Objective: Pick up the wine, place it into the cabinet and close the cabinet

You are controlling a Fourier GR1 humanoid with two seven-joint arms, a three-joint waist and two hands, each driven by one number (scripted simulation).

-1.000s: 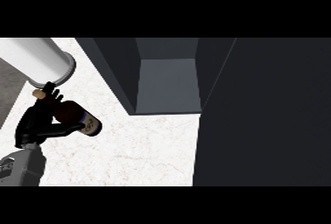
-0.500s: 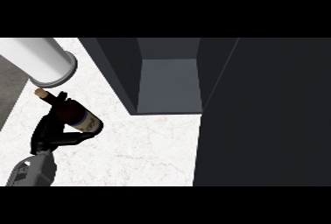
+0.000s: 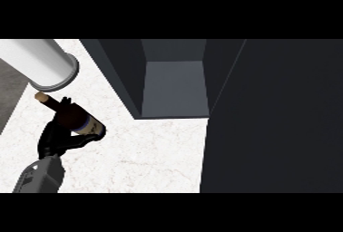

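Your left hand (image 3: 59, 138) curled round wine bottle (image 3: 75, 118), bottle upright, cork end up, on counter (image 3: 147, 154), left of open cabinet (image 3: 173, 86).

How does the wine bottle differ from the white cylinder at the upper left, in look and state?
The wine bottle is dark with a tan cork end and a pale label; the white cylinder is plain and much wider. The left hand curls round the wine bottle; nothing holds the white cylinder. Both stand upright on the pale counter.

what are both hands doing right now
left hand: still open around the wine bottle, over the counter.
right hand: not in view.
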